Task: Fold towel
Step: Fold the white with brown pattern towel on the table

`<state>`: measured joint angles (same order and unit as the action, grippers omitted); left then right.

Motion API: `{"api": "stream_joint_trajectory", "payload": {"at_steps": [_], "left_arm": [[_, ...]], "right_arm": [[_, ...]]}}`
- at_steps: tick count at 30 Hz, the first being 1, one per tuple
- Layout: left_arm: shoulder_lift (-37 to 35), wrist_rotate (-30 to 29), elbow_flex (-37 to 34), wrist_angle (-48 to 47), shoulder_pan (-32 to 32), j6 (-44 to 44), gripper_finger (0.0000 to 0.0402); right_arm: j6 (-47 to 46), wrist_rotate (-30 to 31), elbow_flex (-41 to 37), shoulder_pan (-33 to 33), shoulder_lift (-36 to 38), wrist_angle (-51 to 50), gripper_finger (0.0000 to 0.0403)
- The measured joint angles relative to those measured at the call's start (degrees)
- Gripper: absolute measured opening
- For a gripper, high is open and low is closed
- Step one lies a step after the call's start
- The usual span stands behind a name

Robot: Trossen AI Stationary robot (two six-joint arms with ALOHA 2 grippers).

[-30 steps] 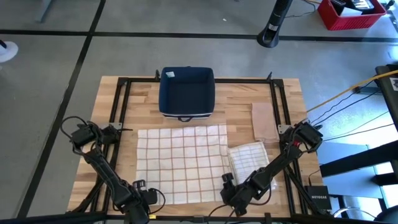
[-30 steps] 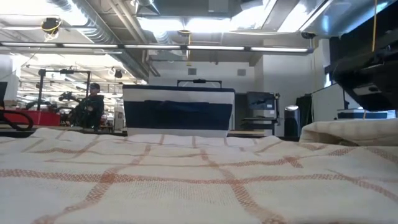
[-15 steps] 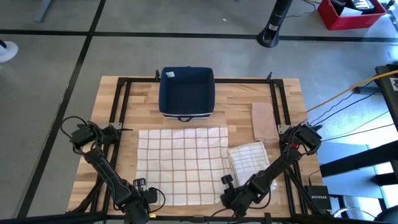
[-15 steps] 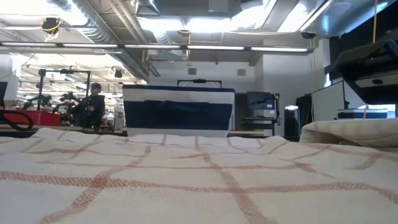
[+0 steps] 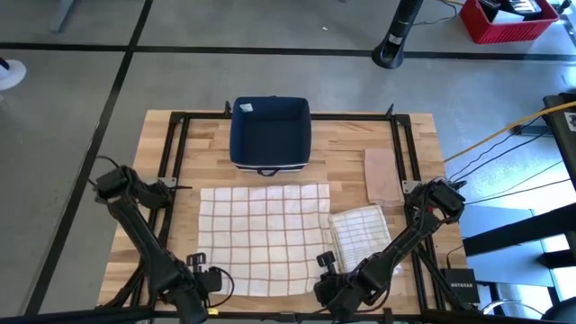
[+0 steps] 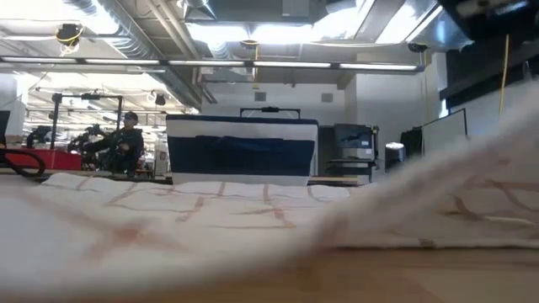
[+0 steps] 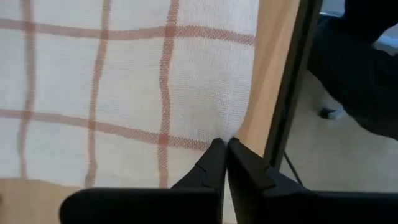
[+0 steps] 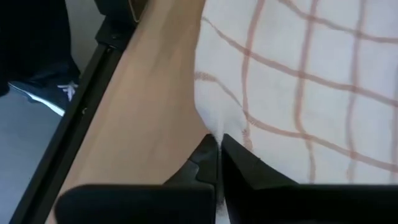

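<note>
1. High view: the towel [image 5: 263,236] lies spread flat on the near half of the wooden worktop [image 5: 351,162], between the arms. The left gripper [image 5: 203,281] sits at the towel's near left corner, the right gripper [image 5: 328,284] at its near right corner. Holding both near corners would let the arms carry that edge over toward the far edge for the first fold, I judge. A second folded towel [image 5: 360,228] lies just beside the spread one, toward the right edge. A dark blue bin [image 5: 270,133] stands near the far edge, a brown flat piece [image 5: 382,175] toward the right edge. A black frame [image 5: 175,144] borders the worktop; grey floor surrounds it.

2. Low view: the towel's [image 6: 253,210] near edge rises off the wood on one side, suggesting a lift is starting. The bin [image 6: 242,150] stands behind it. Beyond is a workshop with ceiling lights, and a person [image 6: 126,143] seated far off.

3. Left wrist view: the gripper [image 7: 222,149] is pinched tight on the towel's [image 7: 124,81] corner, close to the worktop's edge.

4. Right wrist view: the gripper [image 8: 217,146] is likewise clamped on a corner of the towel [image 8: 298,81], bare wood beside it.
</note>
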<state>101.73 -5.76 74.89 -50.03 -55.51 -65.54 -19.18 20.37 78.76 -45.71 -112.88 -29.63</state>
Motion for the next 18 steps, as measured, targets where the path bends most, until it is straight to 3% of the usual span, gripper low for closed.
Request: {"api": "stream_joint_trajectory", "payload": {"at_steps": [5, 9, 15, 18], "left_arm": [[-2.92, -0.75, 0.04, -2.34, 0.0, -0.72, 0.0004], [-4.75, -4.16, 0.0, -9.88, -0.02, -3.48, 0.0002], [-8.54, -15.95, 0.07, -25.43, 1.15, -7.69, 0.0004], [-10.81, -22.88, 0.07, -32.13, 2.64, -9.89, 0.0005]], "right_arm": [[-1.2, 1.05, 3.46, 0.0, 0.55, -5.53, 0.0005], [-3.2, 6.57, 4.87, 0.0, 2.13, -12.06, 0.0006], [-3.63, 19.04, 5.02, 2.78, 8.18, -21.5, 0.0004], [-3.36, 21.6, 5.02, 6.89, 11.22, -25.04, 0.0006]]}}
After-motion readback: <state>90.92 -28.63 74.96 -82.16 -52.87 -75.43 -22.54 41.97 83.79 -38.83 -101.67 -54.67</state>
